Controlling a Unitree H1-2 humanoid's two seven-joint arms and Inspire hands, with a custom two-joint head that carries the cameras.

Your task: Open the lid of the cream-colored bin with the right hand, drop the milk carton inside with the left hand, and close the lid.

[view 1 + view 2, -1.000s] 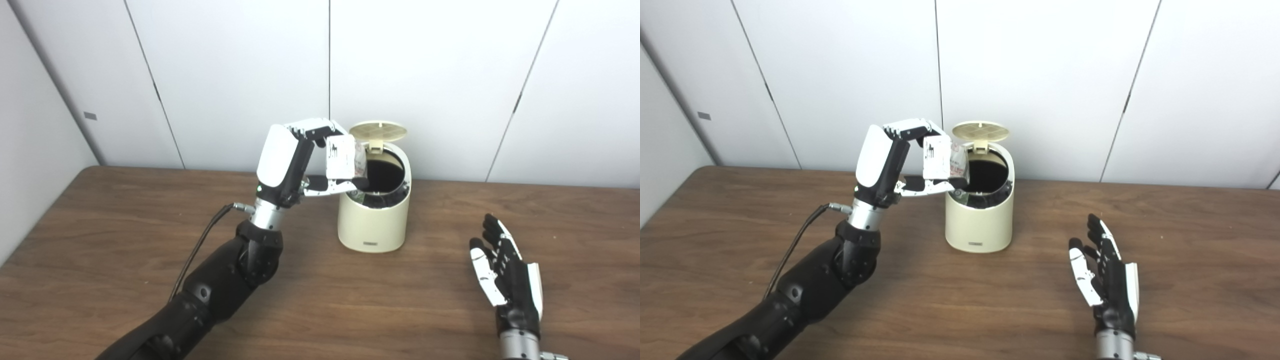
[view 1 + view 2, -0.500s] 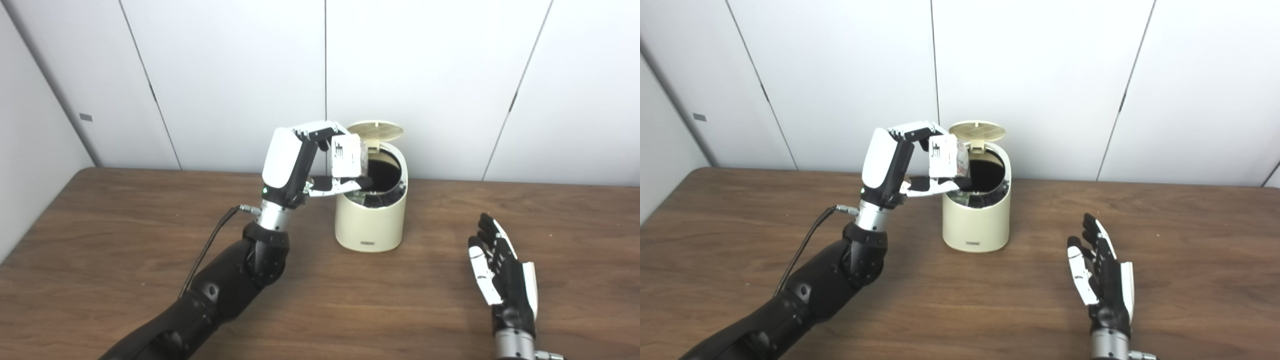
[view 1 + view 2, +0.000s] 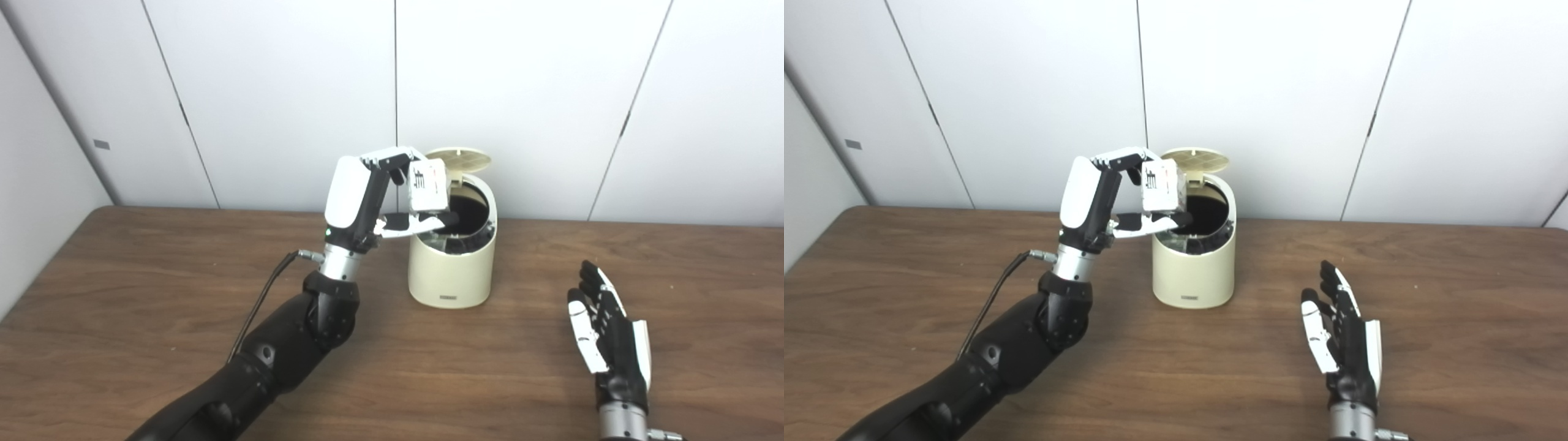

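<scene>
The cream-colored bin [image 3: 451,269] stands at the back middle of the wooden table, its round lid [image 3: 460,157] tipped up behind a dark opening. My left hand [image 3: 373,196] is shut on the white milk carton [image 3: 425,191], pinching it top and bottom. The carton hangs upright just above the left rim of the opening. My right hand [image 3: 606,334] rests open, palm turned left, fingers spread, low over the table well to the right of the bin and touching nothing.
White wall panels [image 3: 520,92] rise directly behind the bin. The brown table [image 3: 153,288] stretches left and right. A black cable [image 3: 263,300] loops off my left forearm above the tabletop.
The picture has slid a little leftward, so the camera moved. My left hand has shifted the carton slightly sideways at the bin's left rim. The right hand stays open in place.
</scene>
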